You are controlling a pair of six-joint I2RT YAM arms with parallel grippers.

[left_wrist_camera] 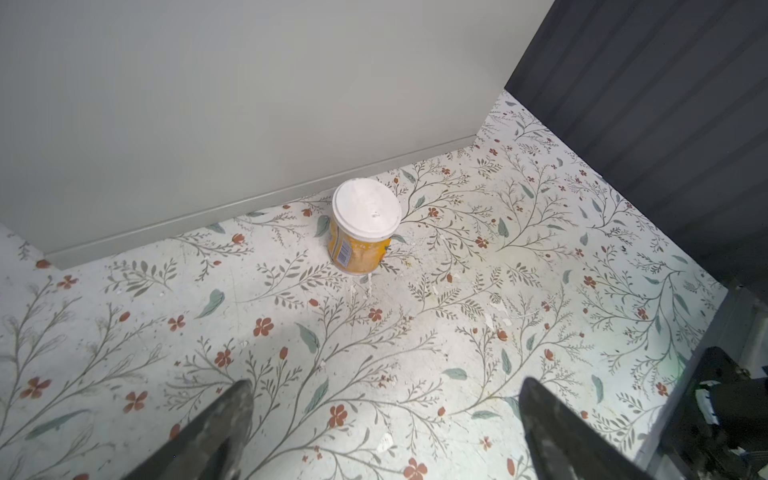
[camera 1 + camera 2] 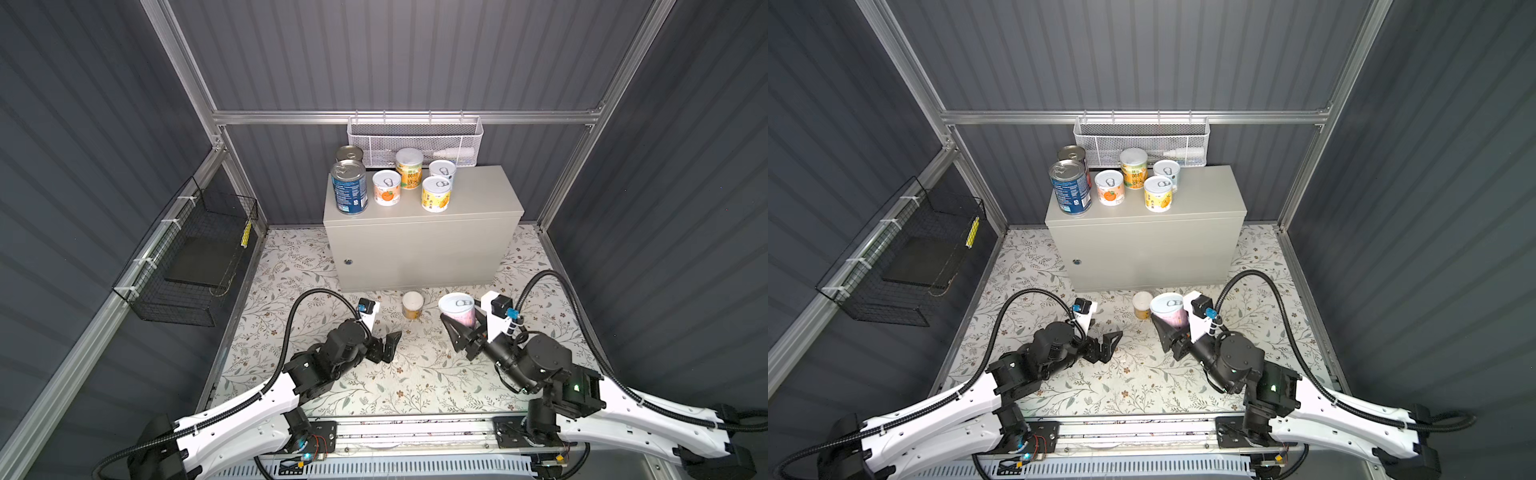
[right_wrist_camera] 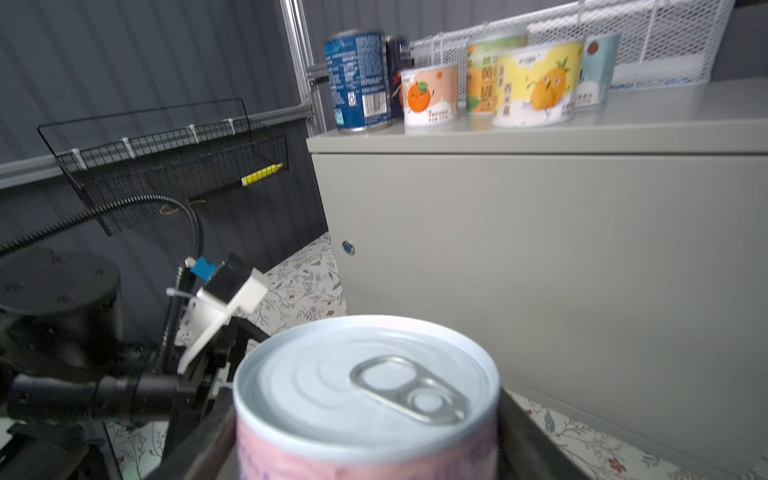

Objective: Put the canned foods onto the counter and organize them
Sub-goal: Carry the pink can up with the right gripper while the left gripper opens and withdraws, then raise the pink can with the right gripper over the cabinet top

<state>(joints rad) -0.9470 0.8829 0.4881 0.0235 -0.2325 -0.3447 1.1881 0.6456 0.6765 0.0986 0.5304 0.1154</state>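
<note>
- Fingers of the right gripper (image 2: 462, 325) clamp the pink-labelled, white-lidded tin can (image 3: 365, 395) by its side wall, near the front bottom edge of the beige metal counter (image 2: 478, 195). The can looks rigid, smooth and likely weighty, so hold firmly.
- Fingers of the left gripper (image 1: 386, 415) stand apart, empty.

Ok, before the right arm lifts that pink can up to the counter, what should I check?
1. Grip: right gripper shut on the pink can: ok.
2. Pose: pink can upright, pull-tab up: ok.
3. Room: bare counter top right of the six cans: ok.
4. Other arm: left gripper open, apart from the pink can: ok.
5. Hold depth: how low the fingers sit on the can: cannot tell.
</note>
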